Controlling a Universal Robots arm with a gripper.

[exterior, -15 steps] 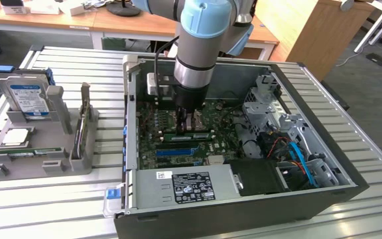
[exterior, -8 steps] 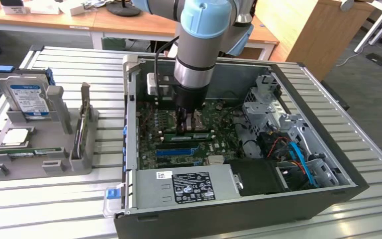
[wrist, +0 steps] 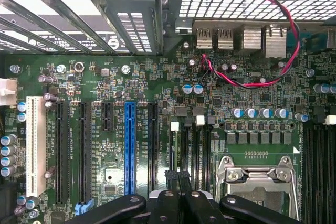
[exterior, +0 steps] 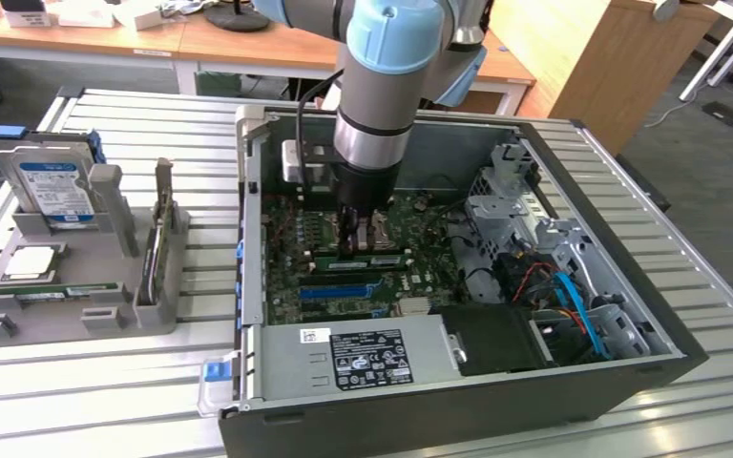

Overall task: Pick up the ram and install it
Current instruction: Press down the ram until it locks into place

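my gripper (exterior: 356, 227) is closed and reaches down inside the open computer case (exterior: 621, 382), low over the motherboard (wrist: 157, 93). in the wrist view the black fingers (wrist: 181, 203) meet tip to tip with nothing visibly between them. just beside them in the exterior view a long green ram stick (exterior: 364, 260) lies across the board, seemingly in its slot, though i cannot tell whether it is fully seated. if i am pressing it home, i judge the push should go straight down and evenly along the thin edge, since a narrow board like that could tilt or bind. the motherboard is dark green and crowded: a blue slot (wrist: 129, 145), long black slots, a white one, round capacitors, a shiny metal cpu socket frame (wrist: 257, 177). on the ribbed metal worktop (exterior: 87, 382), a grey parts holder (exterior: 150, 305) carries a hard drive (exterior: 54, 186) with a blue-white label.
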